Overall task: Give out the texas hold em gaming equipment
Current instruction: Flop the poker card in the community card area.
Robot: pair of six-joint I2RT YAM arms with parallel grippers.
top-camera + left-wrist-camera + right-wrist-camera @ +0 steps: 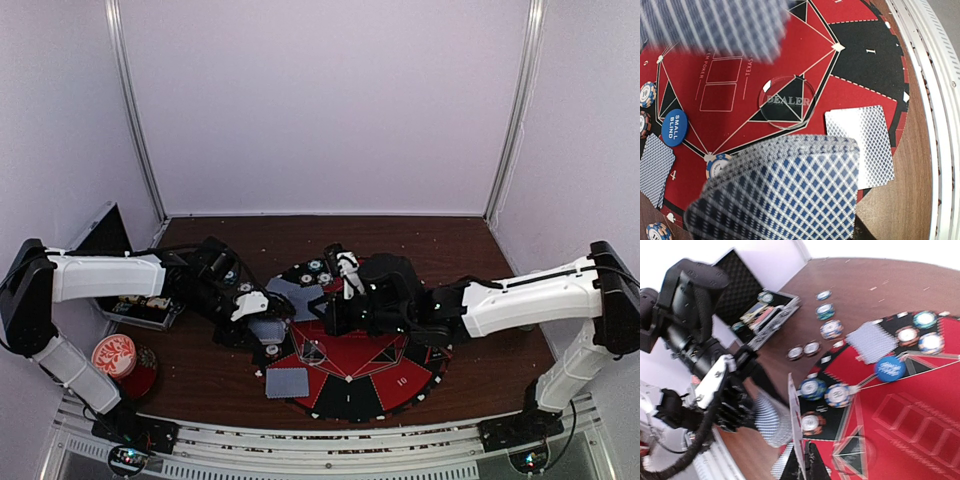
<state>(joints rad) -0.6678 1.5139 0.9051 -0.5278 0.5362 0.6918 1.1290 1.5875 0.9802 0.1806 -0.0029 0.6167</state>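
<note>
Closest to lens: deck, fanned and blurred, hanging above the left rim of the mat. Clamped in left gripper, fingers pressed tight on the stack; judged held aloft as dealing stock, within reach of the other arm.

Right gripper pinched together on single card, held upright and edge-on just above mat centre, near clear DEALER disc. Judged destined for a seat, kept clear of the surface to avoid snagging.

Face-down cards flat on near-left sector of mat, reaching its rim; judged a hand already dealt. SMALL BLIND disc on left part of mat, marking a seat.

Chips grouped along far-left rim of mat, some on it, others just off it.

Case well left of mat, open, contents too small to identify.

Distribution judged partly done.
</note>
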